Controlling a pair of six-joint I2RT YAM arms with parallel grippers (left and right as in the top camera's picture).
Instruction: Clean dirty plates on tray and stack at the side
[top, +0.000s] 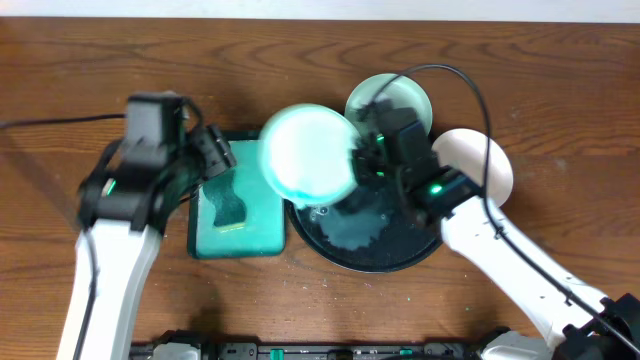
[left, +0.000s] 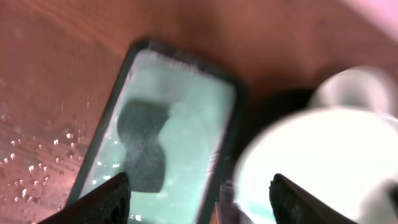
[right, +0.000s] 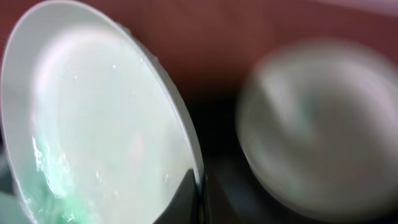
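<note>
My right gripper (top: 362, 162) is shut on the rim of a pale mint plate (top: 308, 152) and holds it tilted above the left edge of the black tray (top: 400, 258). In the right wrist view the plate (right: 93, 124) carries teal smears at its lower left, with my fingers (right: 198, 193) pinching its edge. A second plate (top: 392, 98) with a mint rim lies behind the tray, and a white plate (top: 492, 165) lies to the tray's right. My left gripper (top: 212, 150) is open above the teal tray, and its fingers (left: 199, 202) hold nothing.
A rectangular teal-green tray (top: 260, 232) with a dark sponge (top: 228, 203) stands left of the black tray; both show in the left wrist view, the sponge (left: 144, 146) in foamy water. Water drops (left: 37, 168) dot the wooden table. The black tray holds teal residue (top: 352, 235).
</note>
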